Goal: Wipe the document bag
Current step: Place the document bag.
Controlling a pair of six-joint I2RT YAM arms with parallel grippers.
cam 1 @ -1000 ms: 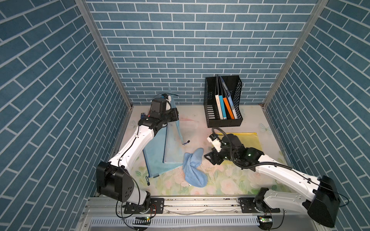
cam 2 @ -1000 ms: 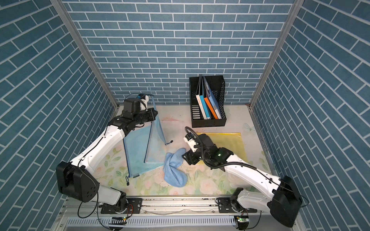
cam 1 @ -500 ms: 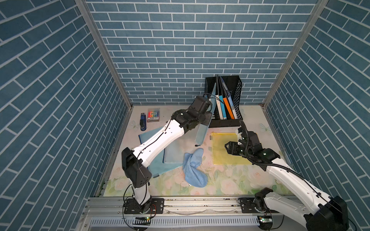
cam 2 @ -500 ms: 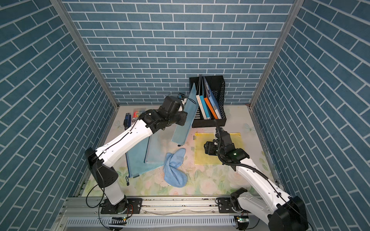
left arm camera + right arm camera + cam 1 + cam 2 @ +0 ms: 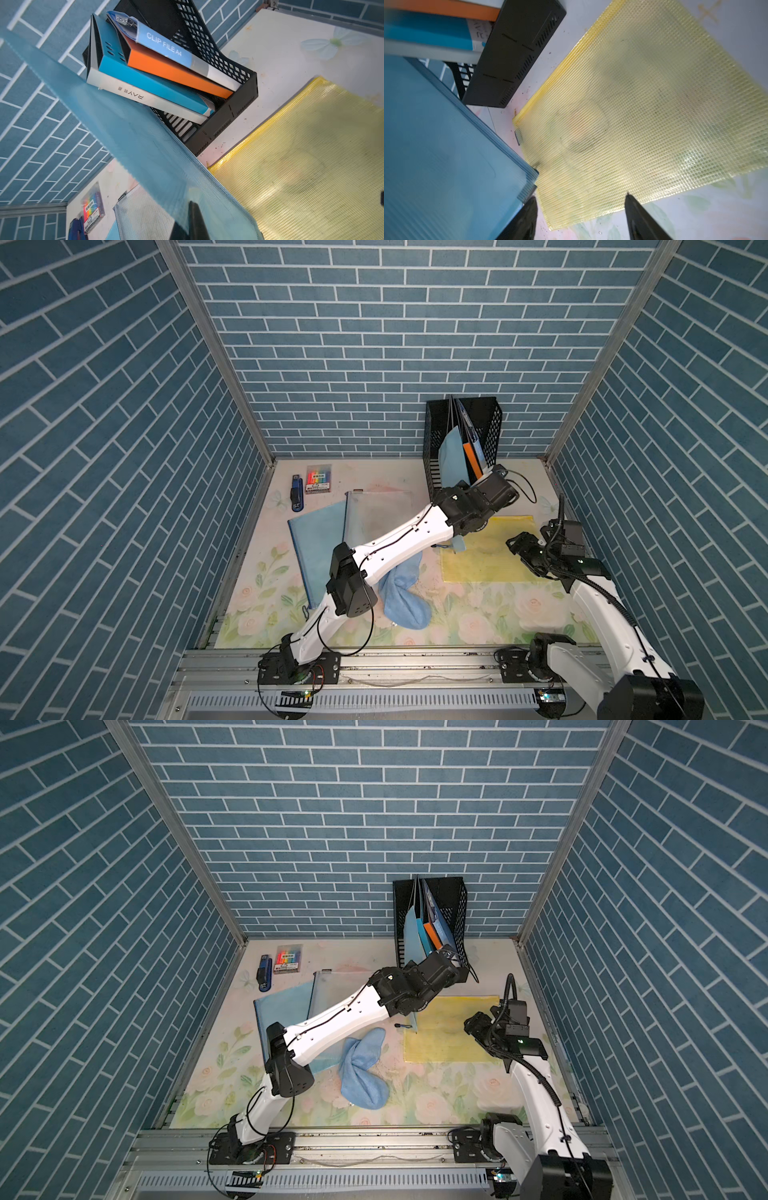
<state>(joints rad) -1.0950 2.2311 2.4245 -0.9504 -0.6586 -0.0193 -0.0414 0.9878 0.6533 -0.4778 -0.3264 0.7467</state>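
My left gripper (image 5: 192,204) is shut on a blue mesh document bag (image 5: 128,133). The bag hangs upright and tilted against the front of the black file rack (image 5: 490,418), seen in both top views (image 5: 453,456) (image 5: 415,932); the jaws are hidden there behind the wrist. A yellow mesh document bag (image 5: 486,556) (image 5: 633,104) lies flat on the table with dark smudges on it. My right gripper (image 5: 515,545) (image 5: 580,197) hovers open over its right edge, empty. A crumpled blue cloth (image 5: 405,593) (image 5: 363,1073) lies at centre front, untouched.
Another blue bag (image 5: 316,547) and a clear mesh bag (image 5: 374,514) lie flat at the left. A blue stapler (image 5: 296,497) and a pack of coloured pens (image 5: 319,480) sit at the back left. The rack holds several folders (image 5: 166,70). Brick walls enclose three sides.
The left arm swung from the back left across to the rack, carrying the blue bag. The right arm drew back from beside the cloth to the yellow bag's right edge, its jaws narrowing a little.
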